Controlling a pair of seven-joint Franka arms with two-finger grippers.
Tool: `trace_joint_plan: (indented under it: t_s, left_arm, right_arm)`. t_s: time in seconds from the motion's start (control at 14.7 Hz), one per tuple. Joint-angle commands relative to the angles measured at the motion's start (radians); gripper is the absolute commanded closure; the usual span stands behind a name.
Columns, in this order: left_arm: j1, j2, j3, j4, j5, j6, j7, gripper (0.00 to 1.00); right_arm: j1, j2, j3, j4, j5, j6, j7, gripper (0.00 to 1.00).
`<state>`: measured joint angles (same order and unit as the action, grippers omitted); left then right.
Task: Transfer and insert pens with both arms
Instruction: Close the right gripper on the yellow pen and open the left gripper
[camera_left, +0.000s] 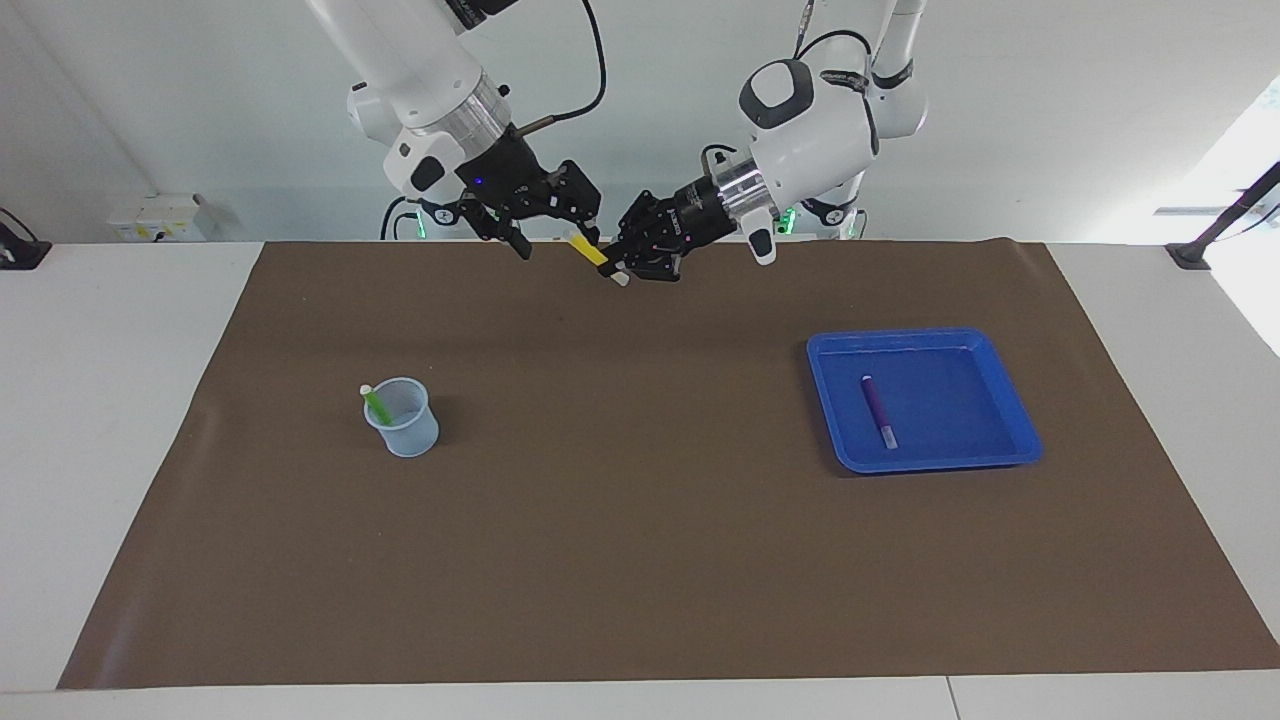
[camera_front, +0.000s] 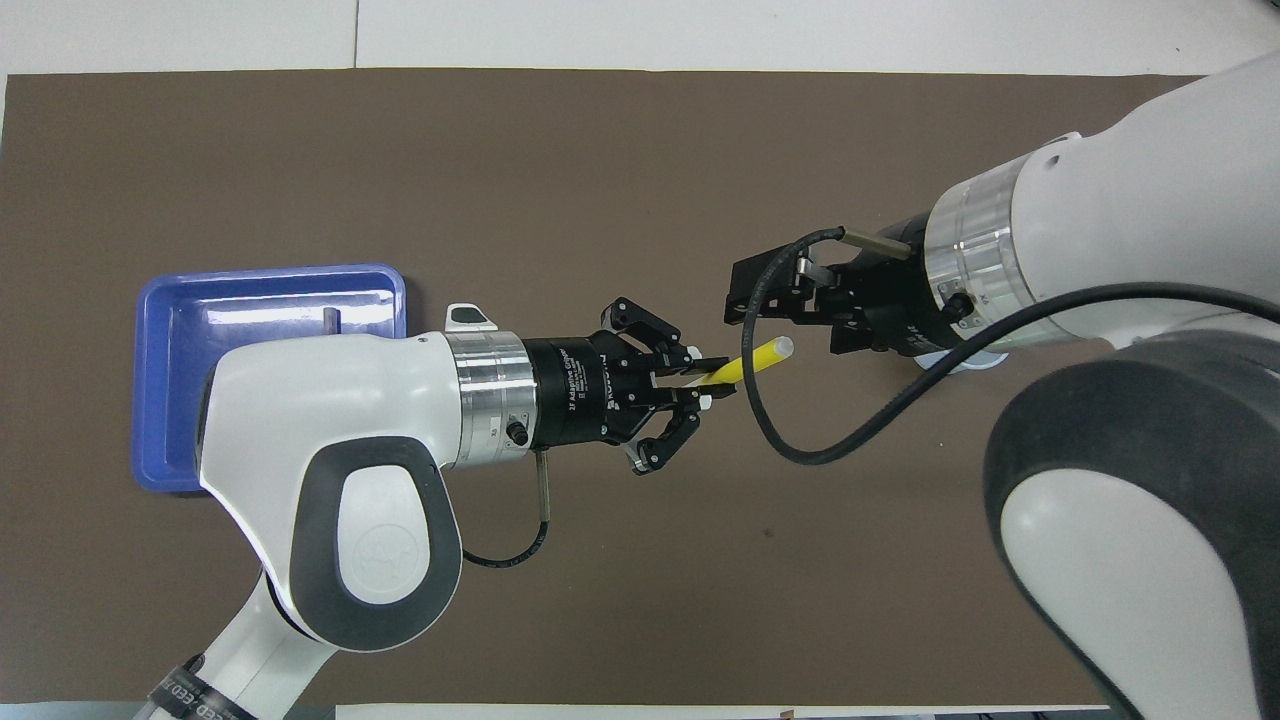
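Note:
My left gripper (camera_left: 627, 264) (camera_front: 712, 378) is shut on the yellow pen (camera_left: 590, 250) (camera_front: 752, 361), held up in the air over the middle of the mat. The pen's free end points at my right gripper (camera_left: 556, 240) (camera_front: 790, 320), which is open; the tip sits at its fingers, and I cannot tell if they touch. The green pen (camera_left: 375, 403) stands in a clear cup (camera_left: 405, 425) toward the right arm's end. The purple pen (camera_left: 877, 410) (camera_front: 330, 319) lies in the blue tray (camera_left: 830, 345) (camera_front: 170, 300) toward the left arm's end.
A brown mat (camera_left: 640, 540) (camera_front: 560, 160) covers the table. In the overhead view my right arm hides nearly all of the cup, and my left arm covers part of the tray.

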<state>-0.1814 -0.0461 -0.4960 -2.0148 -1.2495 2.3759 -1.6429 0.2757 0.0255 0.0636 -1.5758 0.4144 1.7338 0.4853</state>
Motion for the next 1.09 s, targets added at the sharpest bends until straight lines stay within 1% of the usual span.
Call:
trace_joint_plan:
  t_s: [0.0,0.2,0.34,0.48,0.55,0.61,0.68,0.75,0.82,0.89,1.02]
  left_arm:
    - [-0.021,-0.043,0.013,-0.041,-0.039,0.037,-0.009,1.0]
    - [-0.021,-0.043,0.013,-0.042,-0.048,0.045,-0.009,1.0]
    - [-0.021,-0.044,0.013,-0.048,-0.054,0.046,-0.009,1.0]
    - [-0.021,-0.047,0.013,-0.051,-0.057,0.054,-0.009,1.0]
    - [-0.021,-0.047,0.013,-0.051,-0.062,0.058,-0.009,1.0]
    - [-0.021,-0.049,0.014,-0.053,-0.07,0.058,-0.009,1.0]
    - [-0.021,-0.047,0.013,-0.051,-0.07,0.058,-0.009,1.0]
    - [-0.021,-0.047,0.013,-0.051,-0.07,0.058,-0.009,1.0]
    - [-0.021,-0.049,0.013,-0.053,-0.071,0.06,-0.009,1.0]
    - [-0.021,-0.049,0.013,-0.053,-0.074,0.06,-0.009,1.0]
    - [-0.021,-0.047,0.013,-0.053,-0.08,0.068,-0.009,1.0]
  right_arm:
    - [0.0,-0.019,-0.001,-0.039,0.015,0.033,0.012,0.08]
    - [0.002,-0.025,0.001,-0.046,0.012,0.024,0.012,0.13]
    - [0.008,-0.027,0.001,-0.046,0.011,0.021,0.013,0.19]
    - [0.017,-0.025,0.001,-0.046,0.01,0.023,0.013,0.2]
    - [0.017,-0.027,0.001,-0.047,0.009,0.024,0.013,0.23]
    - [0.017,-0.027,0.001,-0.049,0.009,0.027,0.013,0.29]
    - [0.017,-0.027,0.001,-0.049,0.009,0.024,0.013,0.41]
    - [0.02,-0.027,0.001,-0.049,0.007,0.027,0.013,0.59]
    - [0.02,-0.027,0.001,-0.047,0.007,0.026,0.013,0.84]
    - [0.02,-0.027,0.001,-0.046,0.007,0.026,0.013,1.0]
    - [0.02,-0.025,0.001,-0.044,0.006,0.032,0.01,1.0]
